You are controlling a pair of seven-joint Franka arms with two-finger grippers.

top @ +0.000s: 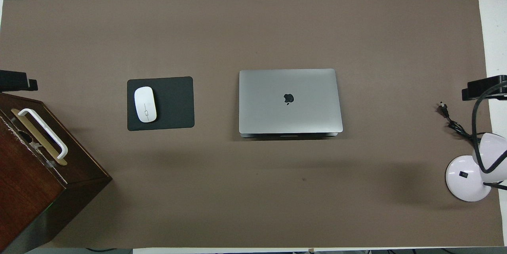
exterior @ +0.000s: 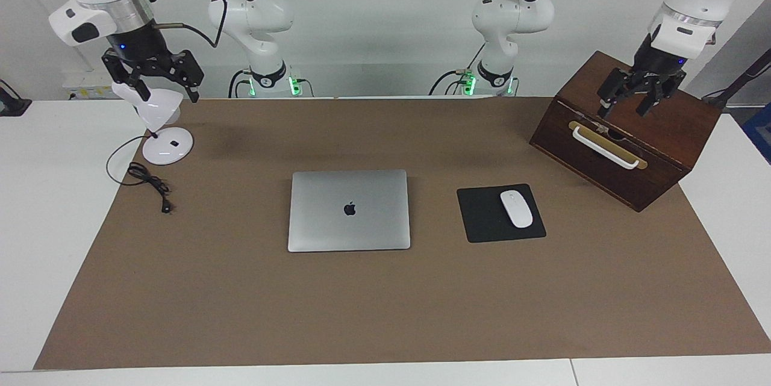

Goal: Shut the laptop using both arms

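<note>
The silver-grey laptop [exterior: 349, 210] lies shut and flat in the middle of the brown mat, its lid with the dark apple logo facing up; it also shows in the overhead view [top: 290, 100]. My left gripper [exterior: 623, 110] hangs open and empty over the top of the wooden box, well apart from the laptop; only its tip [top: 18, 81] shows from overhead. My right gripper [exterior: 167, 96] hangs open and empty over the white desk lamp at the right arm's end of the table, with its tip [top: 483, 89] at the overhead view's edge.
A dark wooden box [exterior: 638, 151] with a white handle stands at the left arm's end. A white mouse [exterior: 516, 208] lies on a black mouse pad [exterior: 479, 217] beside the laptop. A white lamp [exterior: 167, 146] and its black cable [exterior: 147, 180] lie at the right arm's end.
</note>
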